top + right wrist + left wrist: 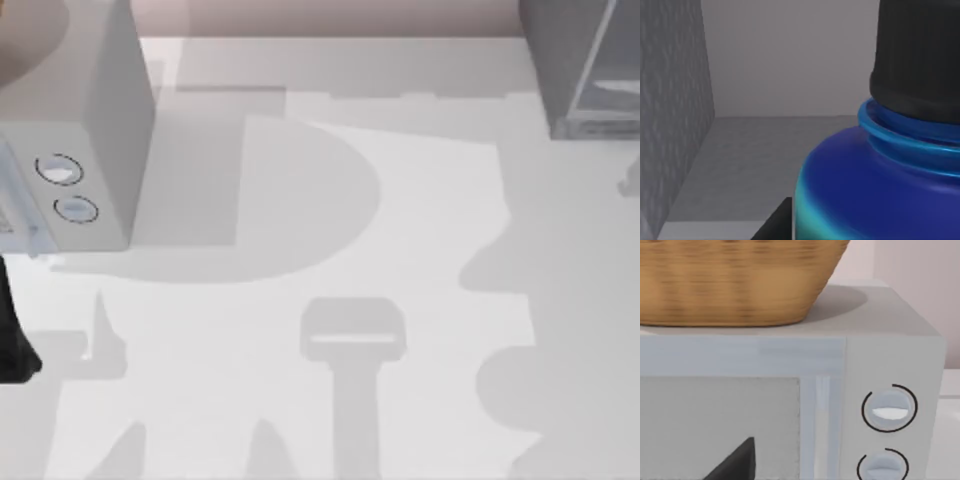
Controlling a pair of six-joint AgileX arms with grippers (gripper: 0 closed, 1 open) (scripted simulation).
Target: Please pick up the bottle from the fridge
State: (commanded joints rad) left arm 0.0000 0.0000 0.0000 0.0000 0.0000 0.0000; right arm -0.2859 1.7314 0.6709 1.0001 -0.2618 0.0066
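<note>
The bottle (pixel 880 185) looms very close in the right wrist view, with a bright blue round body and a black ribbed cap. It is upright in front of the grey floor inside the fridge (pixel 670 120), whose speckled dark grey wall rises beside it. A black edge of my right gripper (pixel 774 226) shows right beside the bottle's body. From above, the fridge (pixel 580 70) stands at the table's far right corner with its pale glass panel. My left arm (pixel 12 340) sits parked at the left edge, facing the box with dials.
A light grey box with two round dials (pixel 75 130) stands at the far left, with a woven basket (pixel 735 280) on top. The white table (pixel 330 400) stretches between it and the fridge, crossed by arm shadows.
</note>
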